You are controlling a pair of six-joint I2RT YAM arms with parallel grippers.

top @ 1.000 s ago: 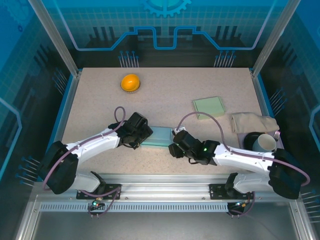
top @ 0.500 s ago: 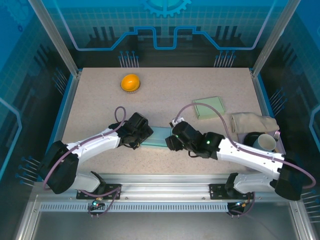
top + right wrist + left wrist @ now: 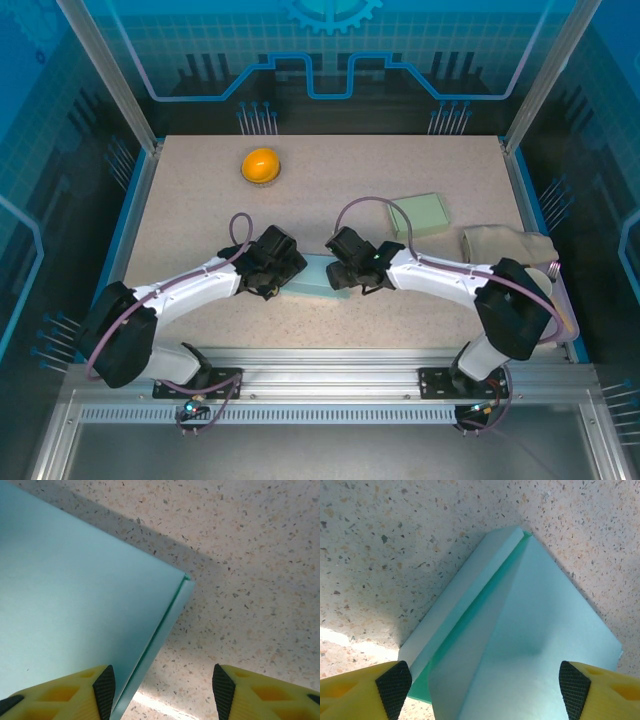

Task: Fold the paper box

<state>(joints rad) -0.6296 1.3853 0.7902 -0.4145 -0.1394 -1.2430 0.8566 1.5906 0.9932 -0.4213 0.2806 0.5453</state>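
The paper box is a flat pale teal carton lying on the speckled table between my two grippers. My left gripper sits at its left end and is open. In the left wrist view the box shows a long folded flap along its left side, and the left gripper has its pads spread wide above it. My right gripper is at the box's right end, also open. In the right wrist view the right gripper straddles the edge of the box, with bare table under its right finger.
An orange round object lies at the back left of the table. A green pad lies at the right, with a beige cloth and a cup near the right edge.
My right arm has swung up and to the left, bringing its gripper onto the box's right end with its jaws wider. The left gripper stays in place and has opened a little more.
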